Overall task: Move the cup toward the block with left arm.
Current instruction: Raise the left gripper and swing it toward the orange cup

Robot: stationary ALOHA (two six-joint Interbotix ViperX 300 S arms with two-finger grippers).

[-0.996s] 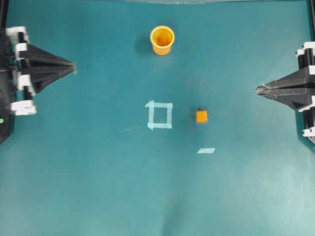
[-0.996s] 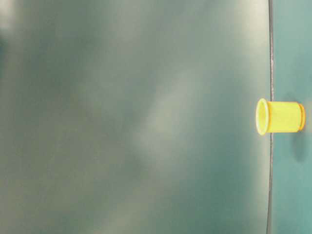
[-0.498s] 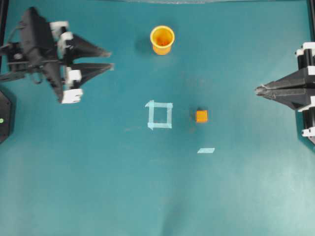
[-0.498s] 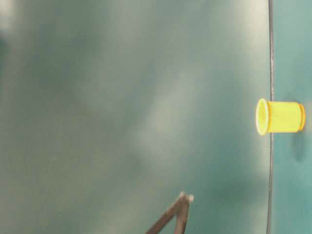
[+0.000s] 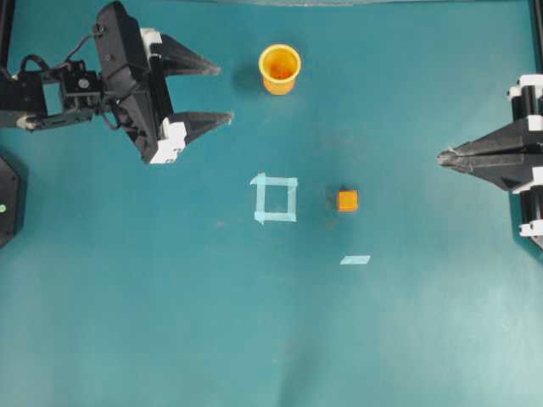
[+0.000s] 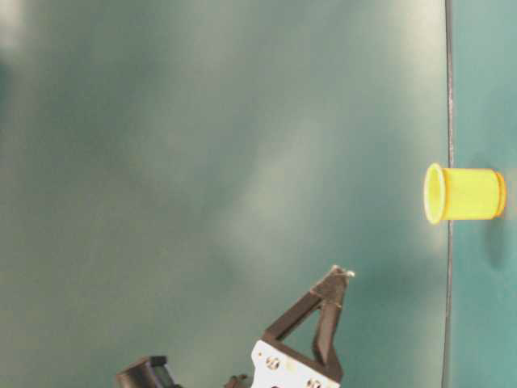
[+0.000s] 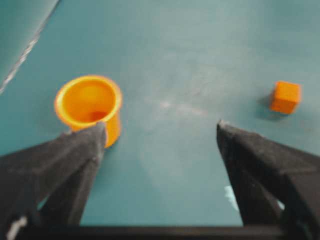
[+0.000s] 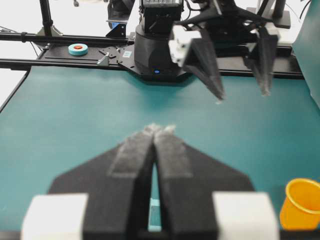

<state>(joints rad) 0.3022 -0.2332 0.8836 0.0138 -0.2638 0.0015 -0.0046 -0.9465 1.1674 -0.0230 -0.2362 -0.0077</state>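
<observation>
While the left gripper (image 5: 216, 91) is standing wide open and holding nothing, the cup (image 5: 280, 68) is sitting upright on the table (image 5: 170, 322), a little ahead of the fingertips and toward the side of the far finger (image 5: 188, 59). From the wrist view, the cup is lining up with the left finger, not with the gap between the two fingers. The block (image 5: 348, 201) is lying further out, ahead and on the other side of the hand, well apart from the cup.

I am judging that the step in hand is the approach to the cup. To do it well, the hand is needing to shift sideways so that the cup is coming into the middle of the gap, and only then to go forward. If it is going straight, the finger is probably hitting the cup wall and knocking the light cup over. The right gripper (image 5: 443, 156) is resting closed and empty, far from everything.
</observation>
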